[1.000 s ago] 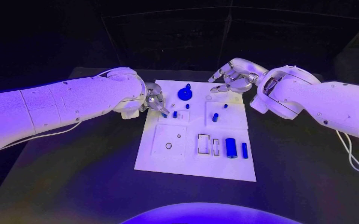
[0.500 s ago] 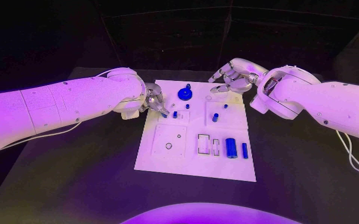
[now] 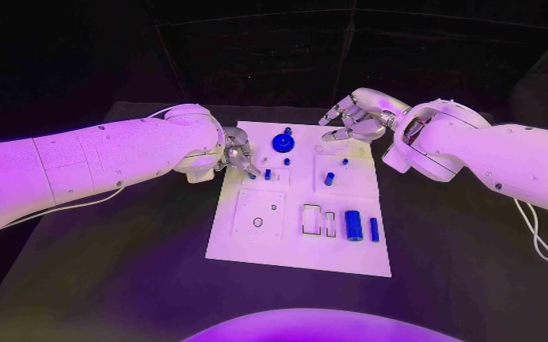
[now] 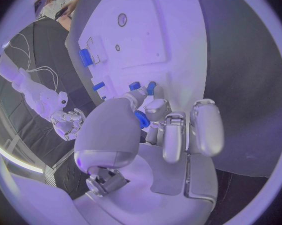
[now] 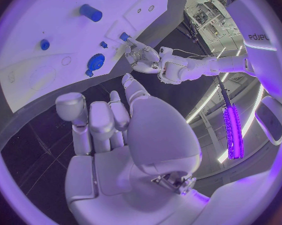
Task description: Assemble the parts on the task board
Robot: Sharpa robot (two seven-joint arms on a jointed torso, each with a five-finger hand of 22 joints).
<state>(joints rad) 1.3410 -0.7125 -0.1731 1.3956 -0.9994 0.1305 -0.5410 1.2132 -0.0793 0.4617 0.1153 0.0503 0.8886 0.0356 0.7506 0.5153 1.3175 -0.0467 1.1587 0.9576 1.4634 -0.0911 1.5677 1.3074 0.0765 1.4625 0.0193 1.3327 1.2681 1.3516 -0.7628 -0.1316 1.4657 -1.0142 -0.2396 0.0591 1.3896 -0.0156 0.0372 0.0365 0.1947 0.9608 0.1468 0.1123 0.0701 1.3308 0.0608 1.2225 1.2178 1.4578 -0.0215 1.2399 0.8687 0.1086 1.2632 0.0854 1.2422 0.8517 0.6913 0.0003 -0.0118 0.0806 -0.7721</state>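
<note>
The white task board (image 3: 291, 243) lies mid-table. On it I see a blue round disc (image 3: 282, 143), short blue pegs (image 3: 329, 178), a thick blue cylinder (image 3: 353, 225) and a thin blue bar (image 3: 374, 229). My left hand (image 3: 237, 156) hangs over the board's left edge and pinches a small blue part (image 4: 141, 119) between thumb and fingers, close to a standing peg (image 3: 268, 173). Above the board's far right corner my right hand (image 3: 354, 120) hovers, fingers apart (image 5: 91, 125) and holding nothing. The right wrist view looks down on the disc (image 5: 95, 62) and cylinder (image 5: 91, 12).
Two rectangular slots (image 3: 310, 220) and a small round hole (image 3: 258, 222) mark the board's near half. Black table (image 3: 114, 279) surrounds the board on all sides. Both white arms cross the table's far corners.
</note>
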